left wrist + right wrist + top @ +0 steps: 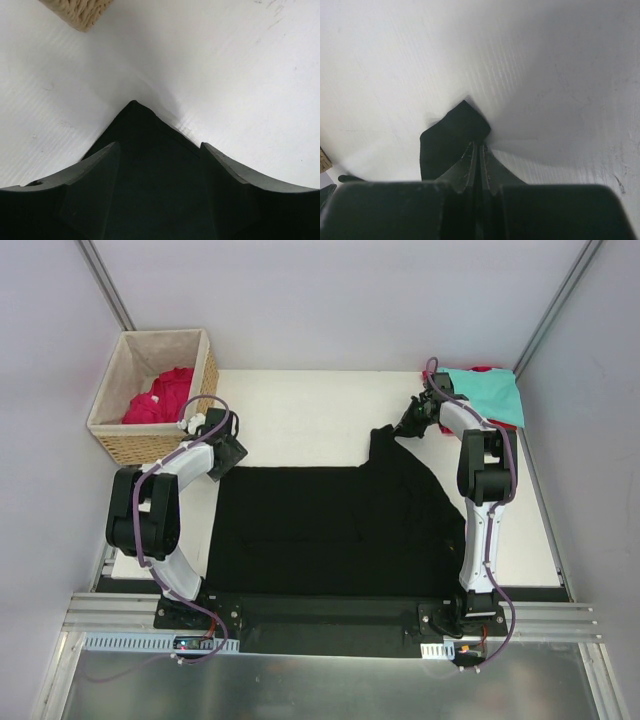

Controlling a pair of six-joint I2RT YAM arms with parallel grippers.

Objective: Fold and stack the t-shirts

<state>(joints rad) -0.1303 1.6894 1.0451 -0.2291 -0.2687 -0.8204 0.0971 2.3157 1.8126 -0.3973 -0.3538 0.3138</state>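
A large black t-shirt (pixel 330 525) lies spread on the white table (pixel 300 410). My left gripper (pixel 230 448) sits at the shirt's far left corner. In the left wrist view its fingers (pixel 102 167) stand apart, with the pointed black corner (pixel 145 130) lying between them. My right gripper (pixel 408 423) is at the shirt's far right corner, which is drawn out toward it. In the right wrist view that gripper (pixel 479 146) is shut on the black cloth (pixel 447 137). A teal t-shirt (pixel 488 392) lies at the back right over a bit of red cloth (pixel 482 369). Crimson-pink t-shirts (pixel 160 398) sit in the basket.
A woven wicker basket (pixel 150 445) with beige lining stands at the back left, close to my left gripper; its corner (pixel 80 12) shows in the left wrist view. Grey walls enclose the table on three sides.
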